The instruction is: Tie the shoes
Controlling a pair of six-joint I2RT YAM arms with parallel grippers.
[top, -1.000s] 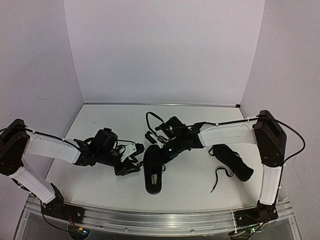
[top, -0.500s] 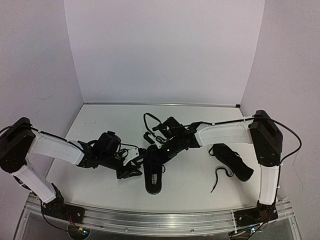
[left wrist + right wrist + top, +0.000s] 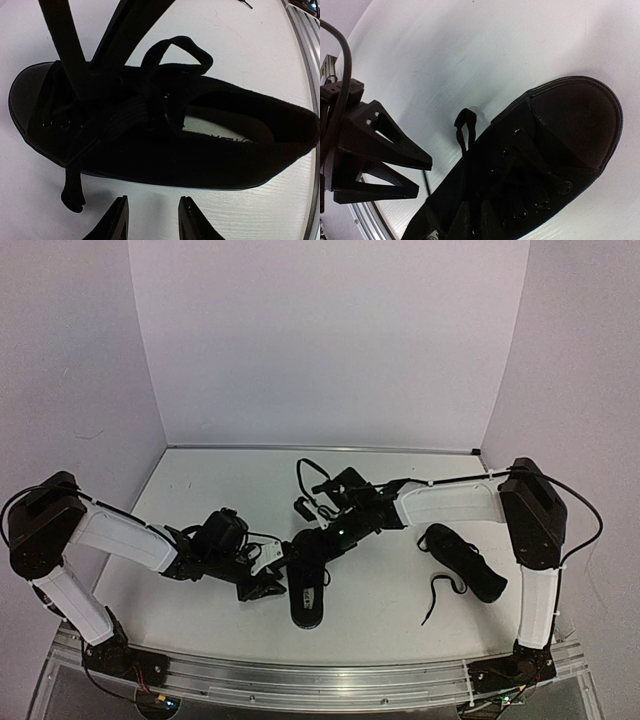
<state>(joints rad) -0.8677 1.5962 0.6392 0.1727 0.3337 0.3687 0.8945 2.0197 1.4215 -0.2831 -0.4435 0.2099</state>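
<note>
One black shoe (image 3: pixel 308 585) lies mid-table, toe away from me, and fills the left wrist view (image 3: pixel 165 135). My right gripper (image 3: pixel 319 539) presses down on its lacing, fingers nearly together on a thin black lace (image 3: pixel 466 130) that loops out beside the eyelets; in its own view the gripper (image 3: pixel 474 203) sits over the tongue. My left gripper (image 3: pixel 268 578) stands open just left of the shoe, with bare table between its fingers (image 3: pixel 154 198). The second shoe (image 3: pixel 465 562) lies to the right with a loose lace (image 3: pixel 440 590) trailing toward me.
Lavender walls close in the white table (image 3: pixel 200 490) at the back and on both sides. A metal rail (image 3: pixel 320 680) runs along the near edge. The left gripper's open fingers (image 3: pixel 395 147) show at the left of the right wrist view, close to the shoe's side.
My right gripper has shut down onto the lace over the shoe's tongue. My left arm has slid right, closer to the shoe's side, its jaws a little narrower.
</note>
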